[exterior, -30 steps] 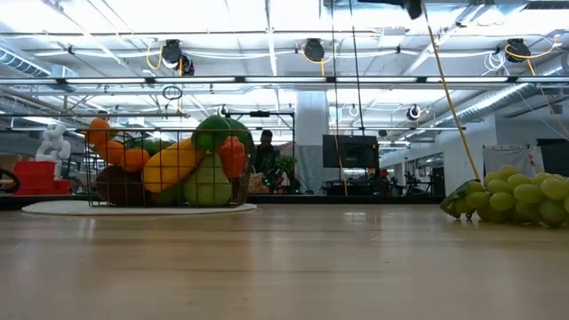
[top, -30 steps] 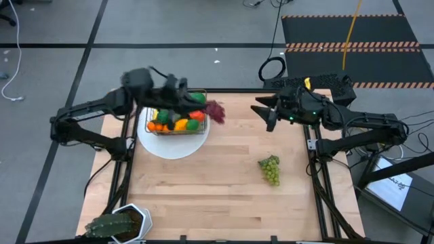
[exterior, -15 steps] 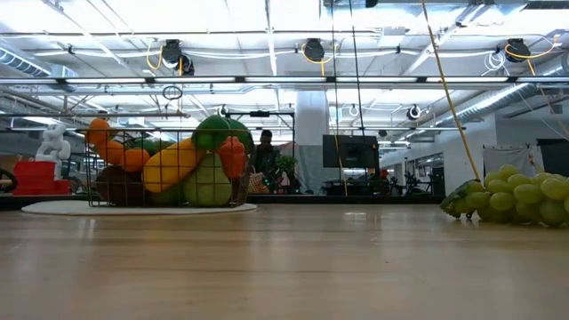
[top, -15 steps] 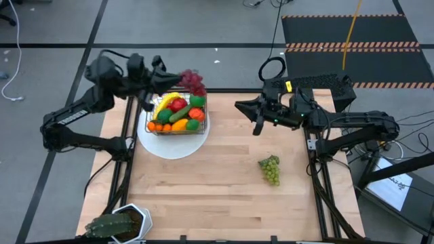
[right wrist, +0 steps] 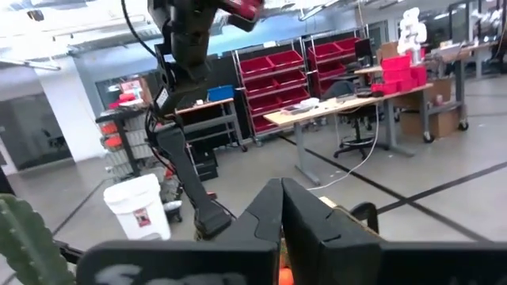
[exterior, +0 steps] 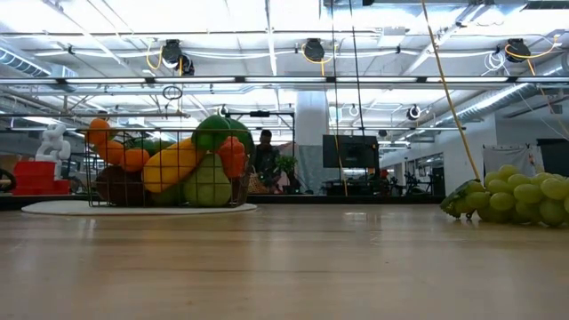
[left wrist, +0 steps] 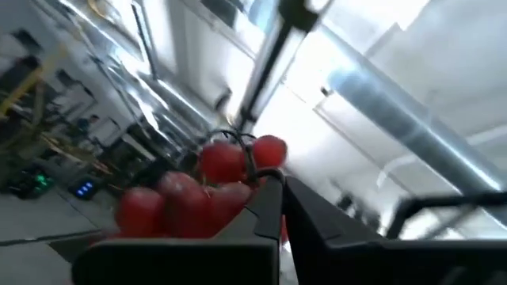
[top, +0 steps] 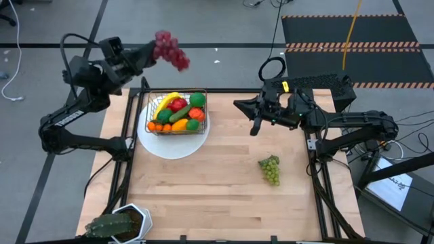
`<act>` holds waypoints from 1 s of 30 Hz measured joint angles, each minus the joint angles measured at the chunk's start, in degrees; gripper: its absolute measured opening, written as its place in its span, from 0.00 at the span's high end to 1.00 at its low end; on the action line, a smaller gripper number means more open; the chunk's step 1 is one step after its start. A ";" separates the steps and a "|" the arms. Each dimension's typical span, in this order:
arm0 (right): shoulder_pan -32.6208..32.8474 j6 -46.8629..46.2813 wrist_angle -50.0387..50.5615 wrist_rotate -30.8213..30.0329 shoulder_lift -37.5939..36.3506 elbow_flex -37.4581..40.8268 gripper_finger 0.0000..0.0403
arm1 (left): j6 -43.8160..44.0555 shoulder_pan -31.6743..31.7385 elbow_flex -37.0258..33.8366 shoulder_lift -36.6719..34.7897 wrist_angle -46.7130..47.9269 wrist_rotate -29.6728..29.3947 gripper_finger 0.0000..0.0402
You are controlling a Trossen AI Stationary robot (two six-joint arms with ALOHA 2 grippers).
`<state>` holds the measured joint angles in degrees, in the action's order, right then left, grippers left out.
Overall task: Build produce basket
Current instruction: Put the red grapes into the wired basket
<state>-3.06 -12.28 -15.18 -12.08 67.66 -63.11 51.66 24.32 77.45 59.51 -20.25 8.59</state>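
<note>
The wire basket (top: 178, 112) stands on a round white plate (top: 173, 144) at the table's far left. It is filled with produce: a banana, red, orange and green pieces. In the low view the basket (exterior: 169, 169) shows heaped. My left gripper (top: 150, 55) is raised high beyond the table's far edge, shut on a bunch of red grapes (top: 169, 51). A bunch of green grapes (top: 270, 169) lies on the table at the right. My right gripper (top: 248, 116) hovers shut above the table's far right, holding nothing. My left gripper pinches the red grapes between its two shut fingers (left wrist: 269, 207), at the end of the bunch nearest the fingers (left wrist: 238, 202). The fingers slant upward. The bunch (left wrist: 190, 198) juts out past the fingertips, lifted clear, high above the table and basket.
A spiky green potted plant (top: 116, 224) stands at the table's near left corner. Bare wood lies between the plate and the green grapes (exterior: 516, 197). Beyond the far edge are cables and a black mat with striped edges (top: 352, 30).
My left gripper has risen from over the basket and swung toward the far left, past the table's far edge. It has tipped upward and carried the red grapes clear. My right gripper has shifted toward the table's left and has shut.
</note>
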 joint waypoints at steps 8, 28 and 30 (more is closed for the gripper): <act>-1.09 2.52 0.57 0.05 0.00 0.00 1.00 | 6.06 4.25 0.00 0.04 0.03 -5.19 0.96; -1.41 2.52 0.90 0.14 0.00 0.00 1.00 | 9.18 10.49 0.00 0.04 0.24 -2.23 0.97; -1.41 2.52 0.87 0.16 0.00 0.00 1.00 | 9.24 10.49 0.00 0.04 0.24 -2.06 0.96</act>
<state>-4.47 -9.76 -14.31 -11.92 67.66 -63.11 60.90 34.81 77.45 59.55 -20.01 6.53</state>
